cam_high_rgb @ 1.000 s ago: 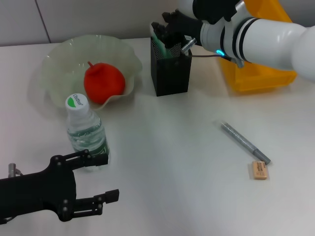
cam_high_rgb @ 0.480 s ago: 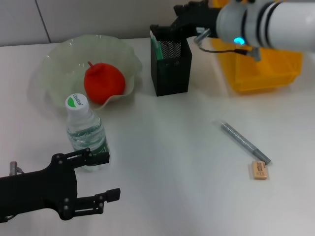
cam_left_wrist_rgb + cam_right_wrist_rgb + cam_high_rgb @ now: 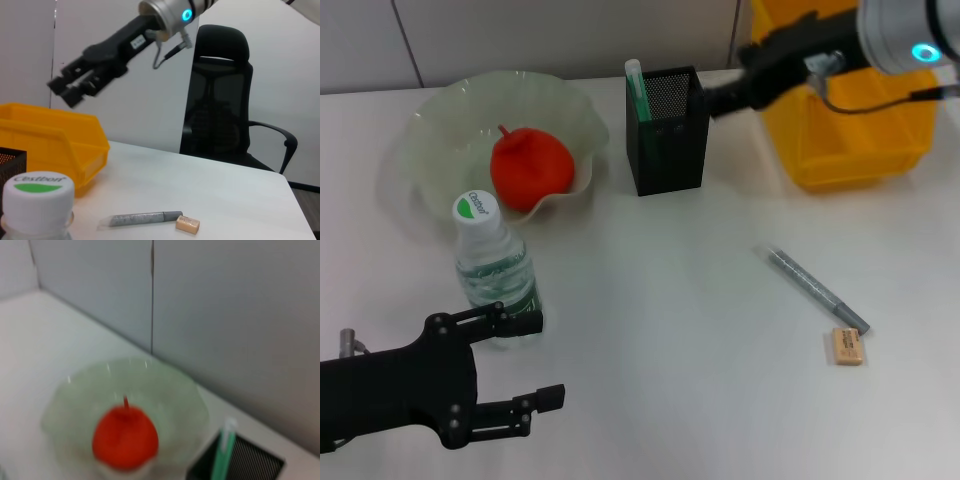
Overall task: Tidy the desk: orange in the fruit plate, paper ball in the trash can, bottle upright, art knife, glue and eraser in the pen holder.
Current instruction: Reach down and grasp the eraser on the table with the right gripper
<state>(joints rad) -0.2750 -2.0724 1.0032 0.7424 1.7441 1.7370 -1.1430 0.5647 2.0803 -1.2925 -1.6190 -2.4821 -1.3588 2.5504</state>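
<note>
Right gripper [image 3: 720, 97]: we find it raised at 1 o'clock, just right of the pen holder [image 3: 667, 130] and in front of the yellow bin [image 3: 850, 150]; fingers wide open and holding nothing.

Pen holder: black mesh box, upright, with a green-and-white stick, probably the glue [image 3: 636, 88], standing in its left corner.

Art knife [image 3: 817, 290]: grey, slim, lying diagonally at 4 o'clock; the tan eraser [image 3: 846, 345] lies just beside its near tip.

Orange [image 3: 530, 168]: in the pale fruit plate [image 3: 440, 120] at 10 o'clock.

Bottle [image 3: 495, 270]: upright, white cap, at 8 o'clock.

Left gripper [image 3: 535, 360]: at 7 o'clock beside the bottle, spread wide, empty.

Change: one second ago our right gripper was over the pen holder's mouth; it has since drawn off to the right.
</note>
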